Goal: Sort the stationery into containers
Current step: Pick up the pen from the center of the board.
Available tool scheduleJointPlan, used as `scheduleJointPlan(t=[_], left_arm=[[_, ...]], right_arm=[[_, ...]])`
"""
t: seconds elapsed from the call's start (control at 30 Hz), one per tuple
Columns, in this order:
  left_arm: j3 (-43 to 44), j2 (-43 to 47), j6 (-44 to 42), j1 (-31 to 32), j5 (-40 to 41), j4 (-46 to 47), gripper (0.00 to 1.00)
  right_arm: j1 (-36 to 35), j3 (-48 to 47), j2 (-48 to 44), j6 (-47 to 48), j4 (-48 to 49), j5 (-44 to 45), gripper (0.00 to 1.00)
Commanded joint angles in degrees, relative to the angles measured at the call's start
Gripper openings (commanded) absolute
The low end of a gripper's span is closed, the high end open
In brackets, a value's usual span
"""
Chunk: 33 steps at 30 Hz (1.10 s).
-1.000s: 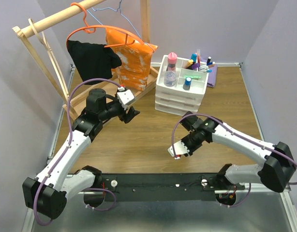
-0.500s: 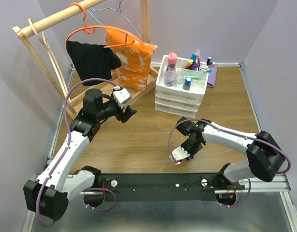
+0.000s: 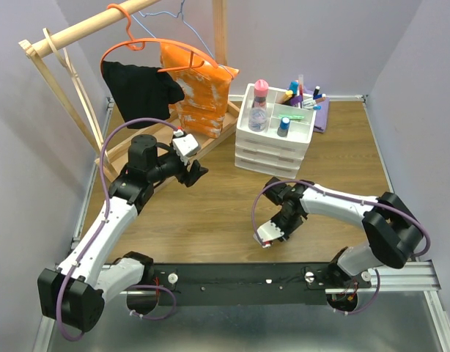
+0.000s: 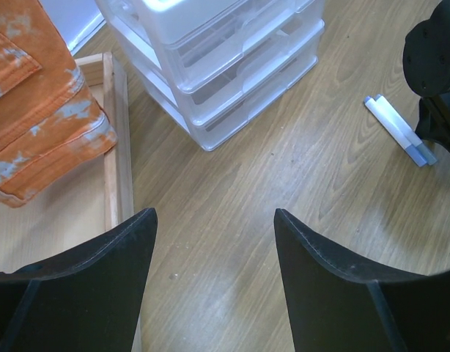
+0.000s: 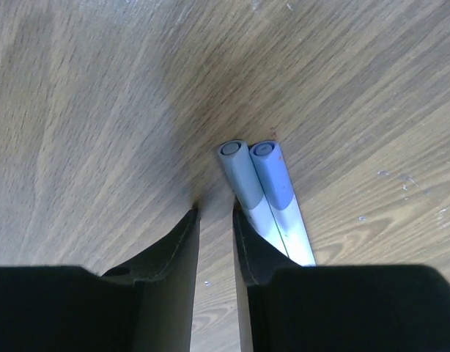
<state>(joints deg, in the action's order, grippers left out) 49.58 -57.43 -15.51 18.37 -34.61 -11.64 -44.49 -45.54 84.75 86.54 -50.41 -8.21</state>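
Two white pens with blue-grey caps (image 5: 265,194) lie side by side on the wooden table. My right gripper (image 5: 215,211) stands tips-down on the table just left of them. Its jaws are a narrow gap apart with only bare wood between, and the pens rest against the outer side of the right-hand finger (image 5: 247,242). The left wrist view shows the same pens (image 4: 399,132); the top view hides them under the right gripper (image 3: 282,220). My left gripper (image 4: 214,213) hangs wide open and empty over the table (image 3: 198,172). The white organiser (image 3: 273,147) carries the tray compartments (image 3: 304,126) with bottles and pens.
An orange bag (image 3: 199,92) and a black garment (image 3: 141,88) hang on the wooden rack (image 3: 71,33) at the back left, whose base frame (image 4: 116,154) lies close to the left gripper. A purple cloth (image 3: 324,117) lies behind the organiser.
The right arm's elbow has swung inwards, away from the right-hand wall, and the wrist sits a little lower and nearer. The left arm has barely shifted.
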Motion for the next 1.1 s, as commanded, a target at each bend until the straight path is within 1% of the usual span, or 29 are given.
scheduleJointPlan(t=[0.0, 0.13, 0.2, 0.3, 0.5, 0.63, 1.07], left_arm=[[0.25, -0.84, 1.01, -0.35, -2.04, 1.18, 0.74], [1.3, -1.37, 1.09, -0.35, -2.13, 1.18, 0.74], [1.57, -1.81, 1.09, -0.35, -2.21, 1.35, 0.74], [1.83, -1.98, 0.74, -0.35, -2.04, 1.35, 0.74], [2.71, -2.42, -0.14, -0.35, -1.69, 0.04, 0.74], [2.36, -2.6, 0.04, -0.35, -1.69, 0.83, 0.75], [0.78, -3.04, 0.57, -0.35, -1.6, 2.32, 0.75]], right_arm=[[0.54, -3.67, 0.68, -0.06, -1.35, -0.75, 0.32], [0.54, -7.19, -2.65, 1.95, -7.83, -2.25, 0.33], [0.54, -8.07, -4.68, 2.66, -9.61, -2.95, 0.34], [0.63, -8.78, -5.3, 3.19, -11.02, -2.61, 0.34], [0.63, -7.37, -2.05, 1.79, -7.25, -2.6, 0.35], [0.63, -7.46, 0.41, 1.35, -4.79, -2.6, 0.35], [0.55, -5.44, 3.67, 1.7, -2.67, -2.95, 0.35]])
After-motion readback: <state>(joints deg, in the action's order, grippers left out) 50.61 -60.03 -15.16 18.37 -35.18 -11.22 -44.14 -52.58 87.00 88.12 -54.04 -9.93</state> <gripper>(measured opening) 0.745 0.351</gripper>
